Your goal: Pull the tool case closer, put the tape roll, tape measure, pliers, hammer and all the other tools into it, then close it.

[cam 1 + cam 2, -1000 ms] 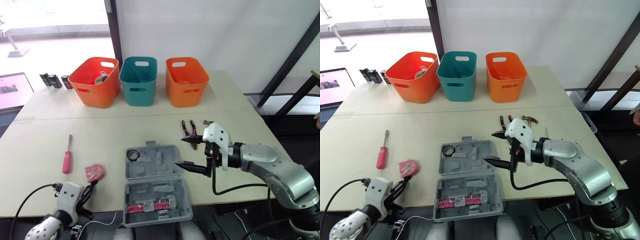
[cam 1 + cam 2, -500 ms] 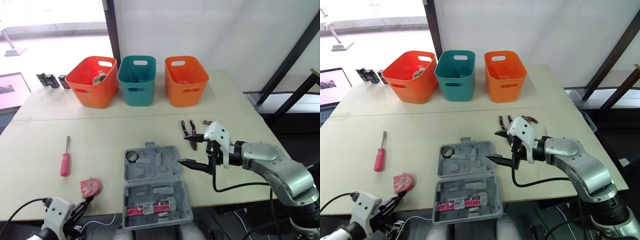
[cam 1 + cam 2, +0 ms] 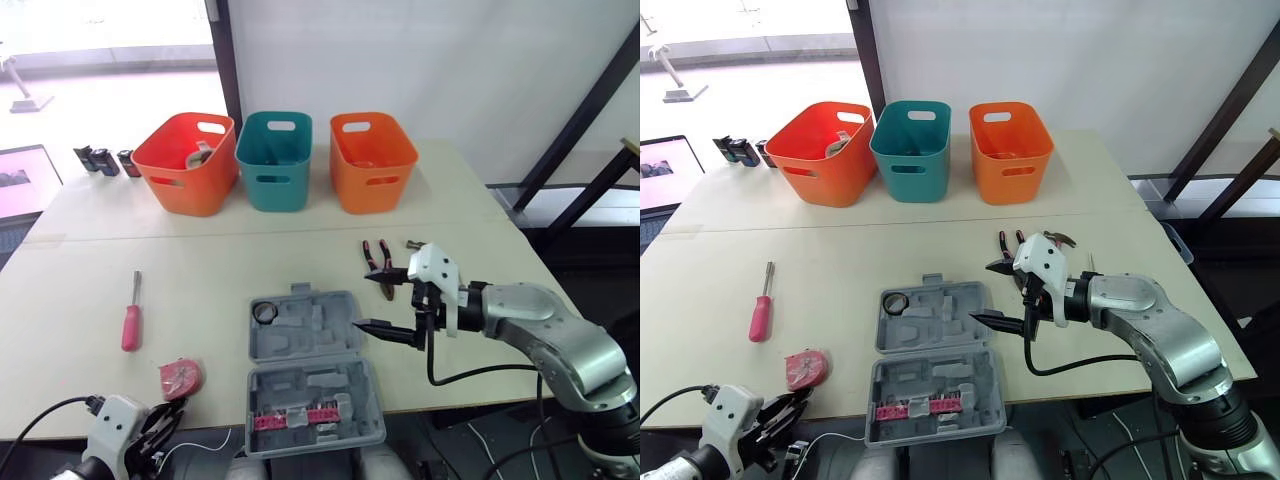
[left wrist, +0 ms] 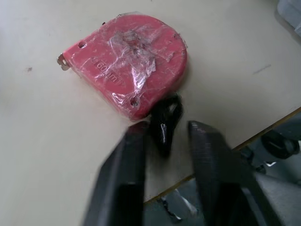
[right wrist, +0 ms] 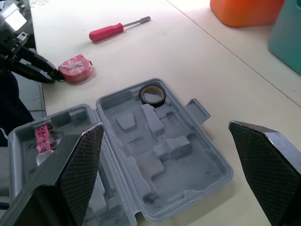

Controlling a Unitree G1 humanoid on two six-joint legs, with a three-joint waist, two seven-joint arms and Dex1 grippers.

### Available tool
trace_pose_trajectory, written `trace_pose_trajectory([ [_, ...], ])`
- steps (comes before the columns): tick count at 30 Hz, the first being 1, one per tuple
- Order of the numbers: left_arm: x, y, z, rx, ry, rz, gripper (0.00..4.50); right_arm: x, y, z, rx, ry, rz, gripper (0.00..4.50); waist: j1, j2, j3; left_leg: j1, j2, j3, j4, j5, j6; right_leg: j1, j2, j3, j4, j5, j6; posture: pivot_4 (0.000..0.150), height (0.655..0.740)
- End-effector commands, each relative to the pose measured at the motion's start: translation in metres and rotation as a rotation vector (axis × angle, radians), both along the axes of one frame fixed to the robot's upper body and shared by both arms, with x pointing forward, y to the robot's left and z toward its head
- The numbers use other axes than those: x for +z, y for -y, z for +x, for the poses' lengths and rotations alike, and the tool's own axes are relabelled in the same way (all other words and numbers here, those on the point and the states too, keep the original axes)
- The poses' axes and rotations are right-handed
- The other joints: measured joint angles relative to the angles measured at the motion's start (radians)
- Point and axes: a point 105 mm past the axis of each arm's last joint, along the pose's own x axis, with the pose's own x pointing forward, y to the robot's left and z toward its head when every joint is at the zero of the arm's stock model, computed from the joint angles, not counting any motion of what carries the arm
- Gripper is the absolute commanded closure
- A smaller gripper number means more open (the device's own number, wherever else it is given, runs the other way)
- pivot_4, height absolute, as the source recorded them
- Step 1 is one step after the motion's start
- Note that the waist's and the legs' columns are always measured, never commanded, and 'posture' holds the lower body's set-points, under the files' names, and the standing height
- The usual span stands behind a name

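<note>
tape measure [image 3: 180, 378] lies nearer the tabletop's [image 3: 200, 270] front edge than 1.0 s ago; left gripper [image 4: 168, 129] just in front of it, fingers narrowly apart, holding nothing. right gripper [image 3: 368, 304] unchanged, fingers wide at the open tool case's [image 3: 300, 385] right edge, tape roll [image 3: 265, 312] in its far half.

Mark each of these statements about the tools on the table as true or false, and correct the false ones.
1. The case lies open. True.
2. The tape measure is inside the case. False: it lies on the table, left of the case.
3. The tape roll lies on the table. False: it sits in the case's far half.
4. The right gripper is open. True.
5. The screwdriver lies right of the case. False: it lies left of it.
</note>
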Motion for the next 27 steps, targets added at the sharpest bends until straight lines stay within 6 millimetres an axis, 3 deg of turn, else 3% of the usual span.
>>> trace_pose_trajectory([
  [1, 0.028, -0.011, 0.004, -0.020, 0.037, 0.011, 1.28, 0.010, 0.001, -0.002, 0.025, 0.029, 0.033, 0.00, 0.000, -0.002, 0.001, 0.000, 0.000, 0.000, 0.000, 0.000, 0.000, 0.000, 0.000, 0.000, 0.000, 0.000, 0.000, 0.150, 0.7400],
  [4, 0.053, -0.013, 0.010, -0.092, 0.053, 0.005, 0.03, 0.010, 0.005, -0.002, 0.040, 0.024, 0.034, 0.00, 0.002, -0.005, 0.003, 0.000, 0.000, 0.000, 0.000, 0.000, 0.000, 0.000, 0.000, 0.000, 0.001, 0.000, 0.000, 0.150, 0.7400],
  [10, 0.081, -0.021, 0.014, -0.296, -0.040, -0.047, 0.03, 0.008, 0.005, -0.002, 0.069, 0.020, 0.021, 0.00, 0.003, -0.005, 0.004, -0.001, 0.000, 0.000, 0.001, 0.000, 0.000, -0.001, 0.000, 0.000, 0.000, 0.000, 0.000, 0.150, 0.7400],
  [18, 0.062, -0.067, 0.044, -0.635, -0.186, 0.140, 0.03, 0.006, -0.007, -0.002, 0.090, 0.029, 0.030, 0.00, 0.001, -0.003, 0.004, -0.002, 0.000, 0.000, 0.001, 0.000, 0.000, -0.003, 0.001, 0.000, 0.001, 0.001, -0.001, 0.150, 0.7400],
  [23, 0.054, -0.055, 0.063, -0.756, -0.164, 0.140, 0.03, 0.003, -0.009, -0.004, 0.072, 0.039, 0.031, 0.00, 0.009, -0.004, 0.004, -0.015, 0.000, -0.001, 0.002, 0.001, 0.000, -0.010, 0.002, 0.000, 0.009, 0.001, 0.000, 0.150, 0.7400],
  [27, 0.046, -0.044, 0.070, -0.784, -0.148, 0.134, 0.03, 0.001, -0.007, -0.006, 0.038, 0.043, 0.031, 0.00, 0.016, -0.004, 0.004, -0.015, 0.003, -0.002, 0.001, 0.001, 0.000, -0.016, 0.006, -0.001, 0.019, 0.001, 0.006, 0.150, 0.7400],
])
